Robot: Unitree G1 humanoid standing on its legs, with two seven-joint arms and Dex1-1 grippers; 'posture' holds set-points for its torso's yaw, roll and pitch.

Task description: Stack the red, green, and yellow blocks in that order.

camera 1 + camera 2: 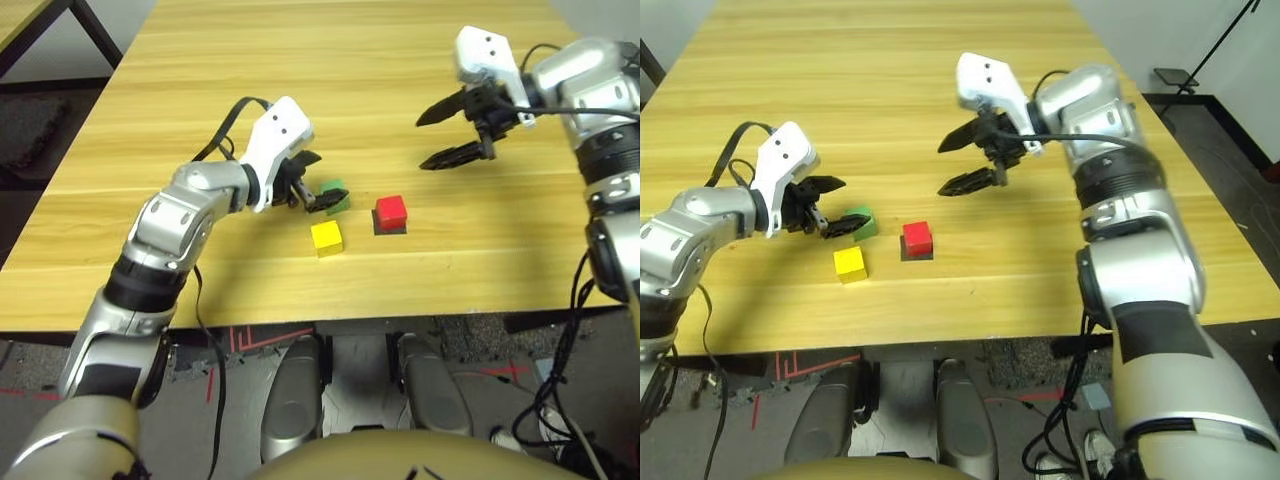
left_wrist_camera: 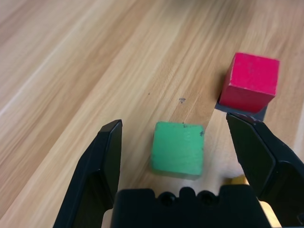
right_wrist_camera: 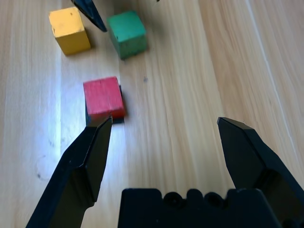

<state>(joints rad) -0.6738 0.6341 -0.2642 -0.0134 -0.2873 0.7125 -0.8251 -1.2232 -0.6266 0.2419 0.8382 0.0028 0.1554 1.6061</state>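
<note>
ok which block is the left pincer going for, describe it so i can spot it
On the wooden table, three small cubes sit near the front edge. The open left pincer reaches around the green block, the farthest back. Its neighbours are the yellow block and the red block, which sits on a black patch.
</note>
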